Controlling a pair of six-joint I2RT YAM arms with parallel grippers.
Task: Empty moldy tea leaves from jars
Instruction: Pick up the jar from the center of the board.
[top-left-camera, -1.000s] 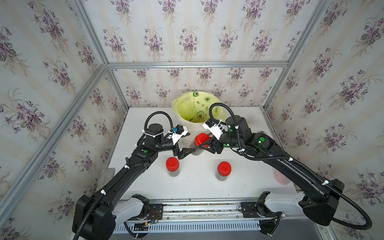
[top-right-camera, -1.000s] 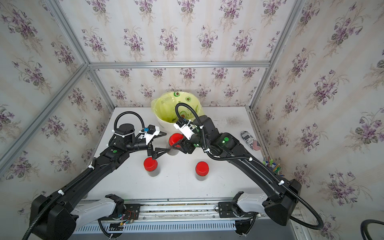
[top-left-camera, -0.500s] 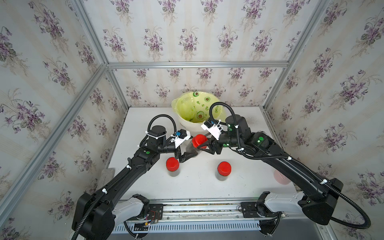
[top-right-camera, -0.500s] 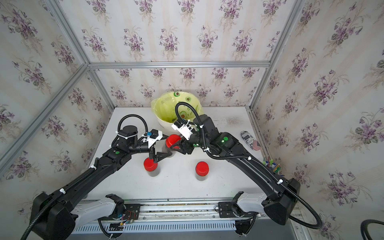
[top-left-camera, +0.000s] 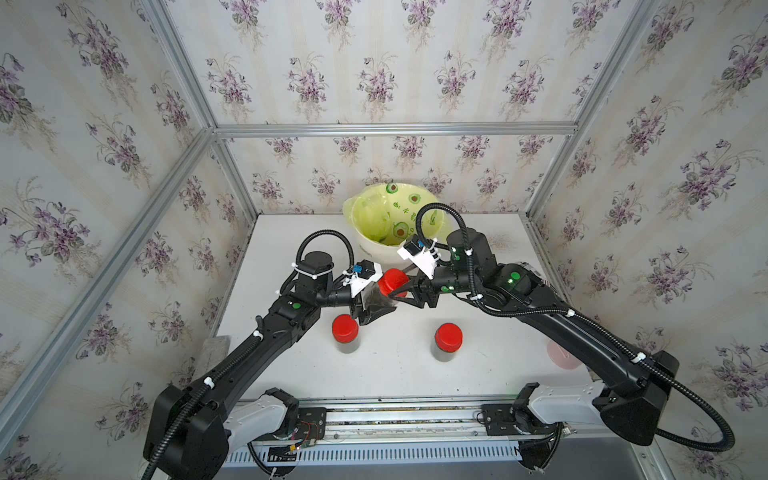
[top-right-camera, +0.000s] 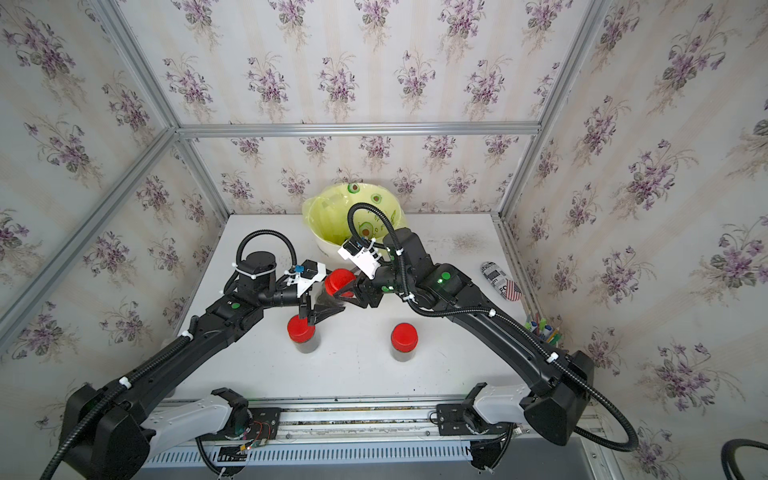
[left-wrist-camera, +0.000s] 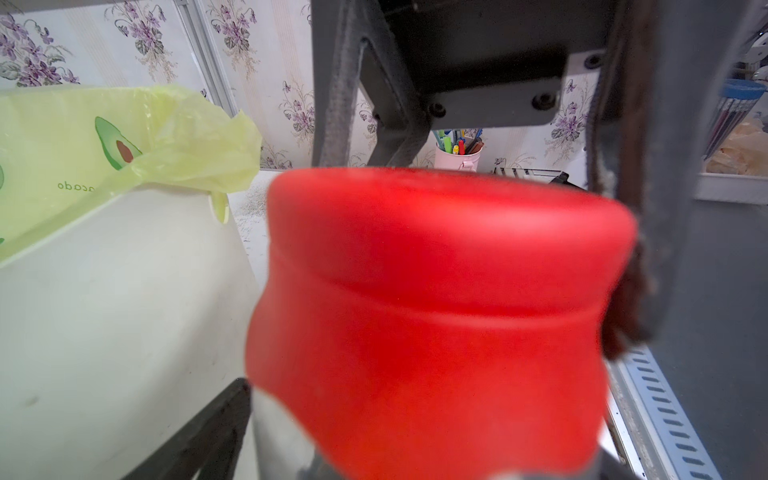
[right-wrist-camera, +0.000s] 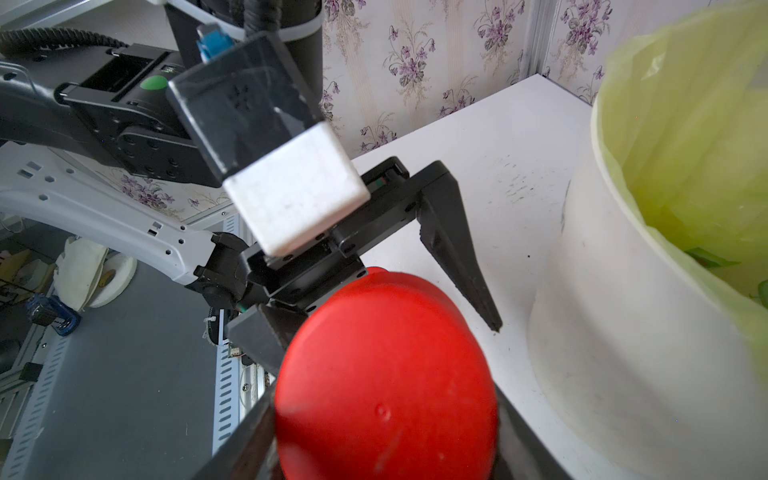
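Far L I've got the left jar (top-left-camera: 345, 334), capped, upright on the table (top-left-camera: 399, 374). Next, L gripper (top-left-camera: 376, 309): jaws spread, straddling the middle jar (top-left-camera: 380, 296) at its body, no clamp that I can see. Dark tea leaves (top-left-camera: 374, 301) inside. That jar's tilted, near the bin (top-left-camera: 369, 248), its red lid (top-left-camera: 390, 279) pinched by R gripper (top-left-camera: 397, 286). Far R, the right jar (top-left-camera: 448, 338) stands capped.

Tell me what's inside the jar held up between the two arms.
Dark tea leaves show through the clear wall of the lifted jar. Its red lid is on, held between the right fingers, so the top of the leaves and how full it is are hidden.
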